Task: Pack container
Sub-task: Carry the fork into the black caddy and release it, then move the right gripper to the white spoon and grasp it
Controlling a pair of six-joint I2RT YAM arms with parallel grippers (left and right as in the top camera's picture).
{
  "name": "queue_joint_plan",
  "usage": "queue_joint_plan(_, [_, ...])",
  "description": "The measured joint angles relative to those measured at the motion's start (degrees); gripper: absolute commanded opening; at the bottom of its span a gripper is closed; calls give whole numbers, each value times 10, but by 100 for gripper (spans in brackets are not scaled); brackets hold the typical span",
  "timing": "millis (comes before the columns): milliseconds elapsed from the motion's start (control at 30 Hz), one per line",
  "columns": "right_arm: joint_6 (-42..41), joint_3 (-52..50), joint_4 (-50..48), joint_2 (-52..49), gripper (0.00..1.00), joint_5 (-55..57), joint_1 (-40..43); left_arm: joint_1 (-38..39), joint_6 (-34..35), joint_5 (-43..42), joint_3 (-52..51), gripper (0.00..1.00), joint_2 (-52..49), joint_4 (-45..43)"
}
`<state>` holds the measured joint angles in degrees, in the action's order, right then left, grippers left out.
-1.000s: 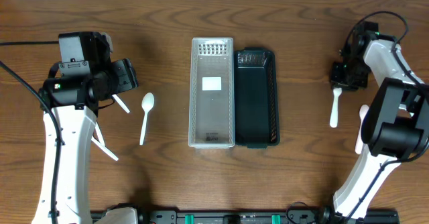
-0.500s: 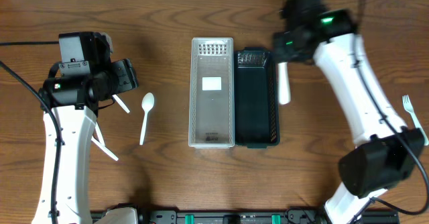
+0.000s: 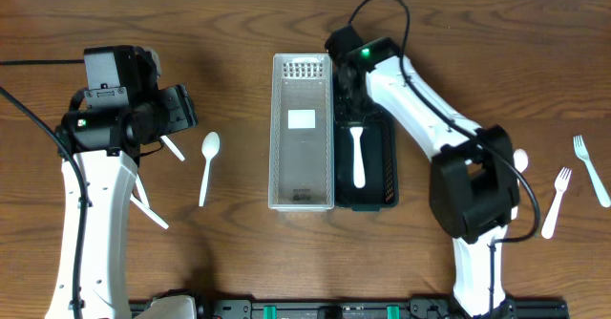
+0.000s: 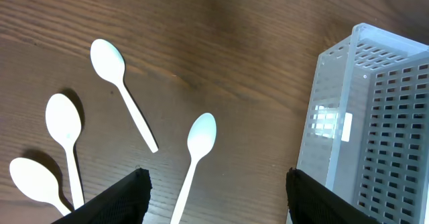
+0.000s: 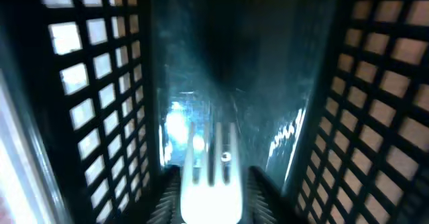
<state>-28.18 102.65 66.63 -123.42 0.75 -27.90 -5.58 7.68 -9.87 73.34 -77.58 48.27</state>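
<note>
— Two containers sat side by side mid-counter, touching along their long walls: a white container (image 3: 279, 166) and, on its right, a dark container (image 3: 387, 138).

— What was in them?

— One white fork (image 3: 358, 161) lay lengthwise in the dark one. The white one showed only a pale rectangular patch (image 3: 302, 119) on its floor.

— And the right claw (image 3: 350, 95)?

— It hung over the far end of the dark container. From the wrist, the fork's tines sat low between blurred fingers (image 5: 167, 194), with lattice walls on both sides. I couldn't tell whether it was pinching the fork or spread clear of it.

— The left claw (image 4: 216, 180)?

— Spread wide with nothing gripped, above the counter (image 3: 239, 13), left of the white container. Four white spoons (image 4: 107, 56) lay on the wood below it.

— Anything cut off?

— From overhead the left arm (image 3: 95, 195) covered parts of several spoons. Two more forks (image 3: 557, 200) lay at the far right, and a rounded white end (image 3: 520, 159) poked out from behind the right arm (image 3: 420, 99), too hidden to name. The dark container's floor was mostly glare and blur in the wrist view.
</note>
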Motion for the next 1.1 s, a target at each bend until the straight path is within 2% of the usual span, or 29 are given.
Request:
queue_joint_plan(133, [10,9,3,9,67,-1,3,0,0,0,0,68,0,0])
queue_joint_plan(333, [22,33,40,79,73,3,50,0,0,0,0,68,0,0])
queue_joint_plan(433, [25,41,66,151,80,18,122,0,0,0,0,68,0,1])
queue_joint_plan(567, [35,52,109,234,88,50,264,0,0,0,0,68,0,1])
queue_joint_plan(700, [66,41,123,252,92,69,364,0,0,0,0,68,0,2])
queue_joint_plan(900, [133,-83,52,244,95,56,460,0,0,0,0,68,0,1])
queue_joint_plan(1100, [188,-235,-63,240,99,40,510,0,0,0,0,68,0,1])
